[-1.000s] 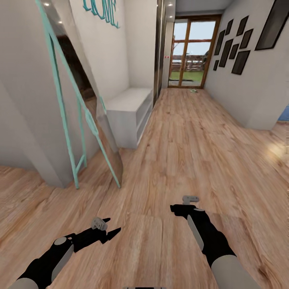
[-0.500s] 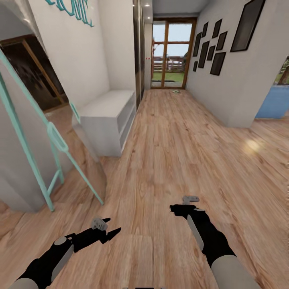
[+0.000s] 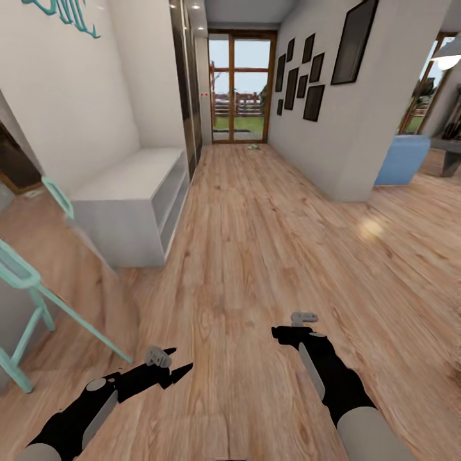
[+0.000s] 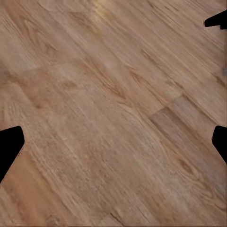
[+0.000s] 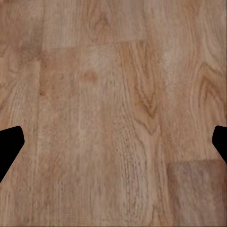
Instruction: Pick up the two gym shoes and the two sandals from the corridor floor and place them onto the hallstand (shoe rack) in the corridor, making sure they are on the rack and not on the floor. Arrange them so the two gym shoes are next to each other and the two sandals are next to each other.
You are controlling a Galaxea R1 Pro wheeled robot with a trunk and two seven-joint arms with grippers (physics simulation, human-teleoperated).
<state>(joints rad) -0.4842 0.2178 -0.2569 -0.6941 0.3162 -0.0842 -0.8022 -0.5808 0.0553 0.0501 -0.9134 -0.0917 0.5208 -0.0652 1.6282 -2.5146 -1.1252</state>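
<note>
My left gripper [image 3: 181,358] hangs low over the wooden floor [image 3: 256,243], open with nothing between its fingers; in the left wrist view its gap [image 4: 113,142] frames bare planks. My right gripper [image 3: 291,333] is open too, and in the right wrist view its gap [image 5: 113,142] frames floor alone. A small pale, green-tinged object [image 3: 253,147] lies on the floor by the far glass door [image 3: 241,89]; it is too small to identify. The sandals are out of view.
A low white rack [image 3: 131,205] stands against the left wall under teal lettering [image 3: 64,13]. A teal-framed leaning mirror [image 3: 32,282] is at the near left. Dark picture frames [image 3: 314,83] hang on the right wall, whose corner opens to a room with a blue seat [image 3: 403,160].
The whole view has swung right and moved forward: the mirror and the white rack slid left and the room on the right came into sight. Both arms hold the same pose.
</note>
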